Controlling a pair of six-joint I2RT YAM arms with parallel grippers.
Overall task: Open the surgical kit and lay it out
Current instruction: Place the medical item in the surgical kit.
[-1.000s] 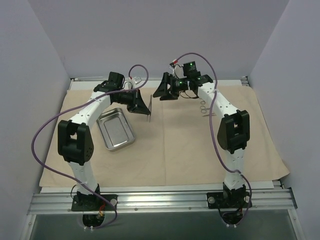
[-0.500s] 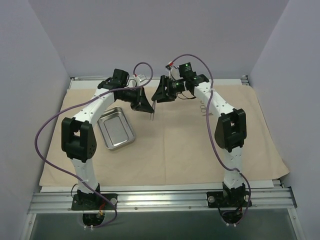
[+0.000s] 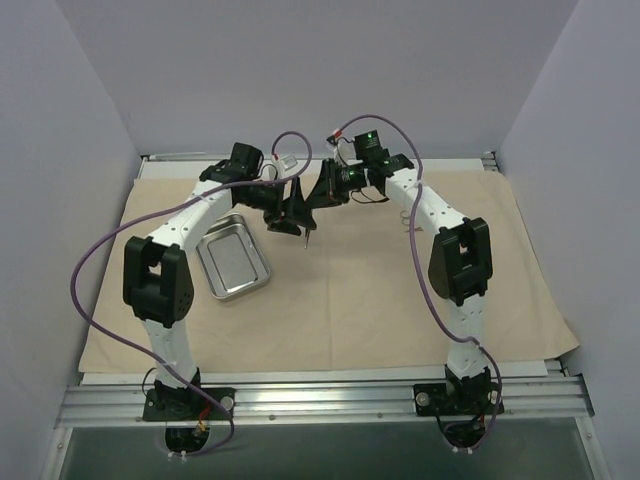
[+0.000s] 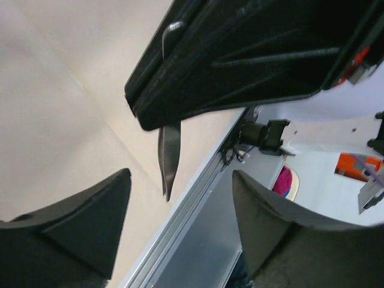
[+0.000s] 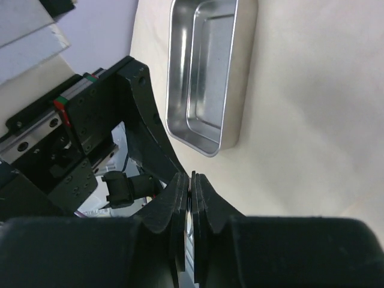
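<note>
The right gripper is closed tight on a thin metal instrument, and only a bright sliver of steel shows between its black pads. The left gripper stands wide, one finger on each side of the hanging blade and not touching it. Both grippers meet in the air above the far middle of the cloth wrap.

The pinch looks narrow and sits near the upper end of the instrument. I think the strip could swing or slide out, because smooth steel gives the hard pads little to hold. The left fingers are also very near, so a careless retreat could knock the blade loose.

The instrument is flat, slim and grey and tapers to a point. The tray is shiny steel with rounded corners and sloping walls. It lies empty on the cloth, to the left of the grippers. The cloth is beige, matte and spread flat.
</note>
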